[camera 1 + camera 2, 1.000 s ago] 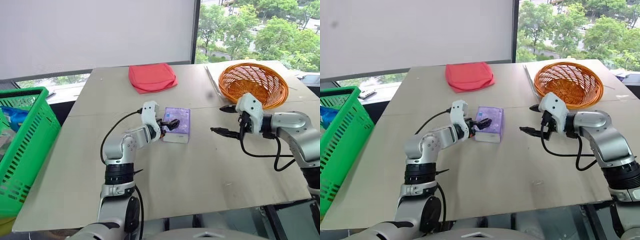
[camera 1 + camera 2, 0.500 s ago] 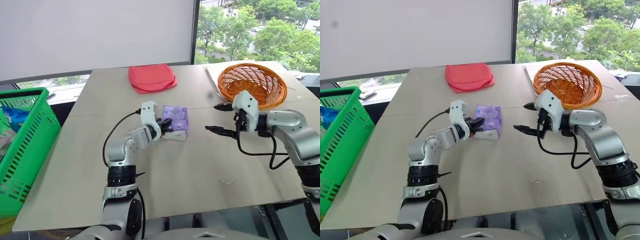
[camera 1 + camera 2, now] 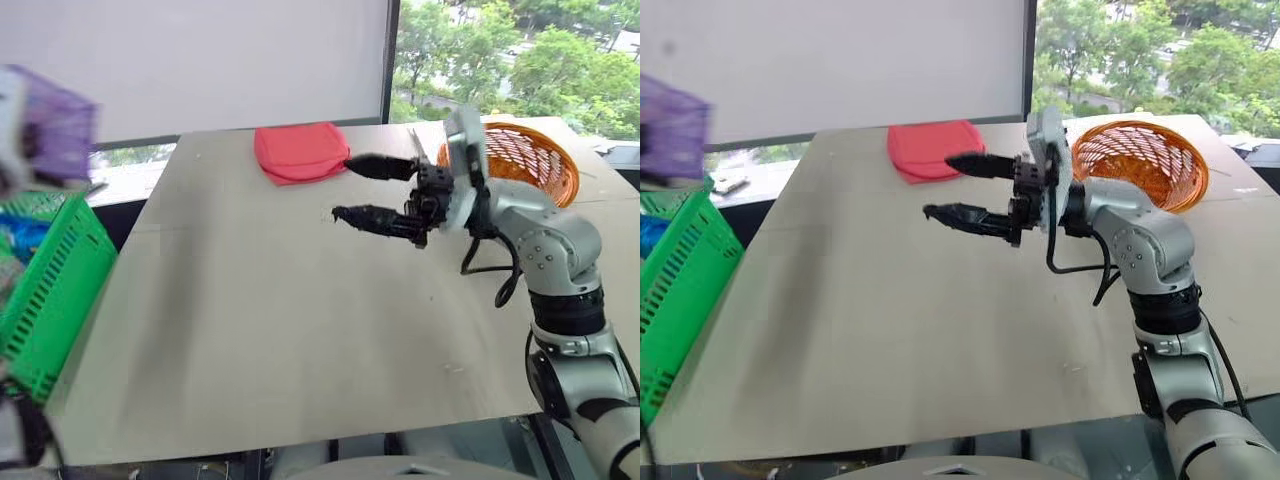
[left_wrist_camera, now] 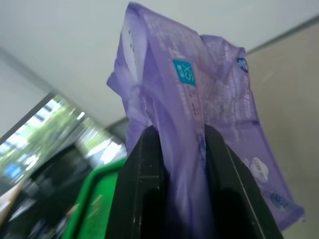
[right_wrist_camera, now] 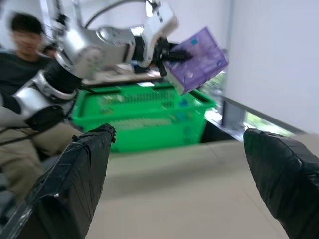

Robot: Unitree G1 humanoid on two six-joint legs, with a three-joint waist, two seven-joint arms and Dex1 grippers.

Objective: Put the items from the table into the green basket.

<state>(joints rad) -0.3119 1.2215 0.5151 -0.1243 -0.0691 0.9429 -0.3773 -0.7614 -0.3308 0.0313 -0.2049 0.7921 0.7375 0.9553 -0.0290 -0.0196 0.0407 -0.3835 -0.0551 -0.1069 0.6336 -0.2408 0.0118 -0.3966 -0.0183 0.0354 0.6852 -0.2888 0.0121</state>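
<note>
With the left gripper pinching the purple tissue pack just above the green basket, a slack, off-centre hold risks dropping it outside the rim, while the right gripper hangs wide open and empty.

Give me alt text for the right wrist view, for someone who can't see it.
The left gripper holds a purple tissue pack in the air above a green basket that stands past the edge of the beige table. The right gripper's two black fingers stand wide apart in the foreground, and a seated person is to the left of the basket.
</note>
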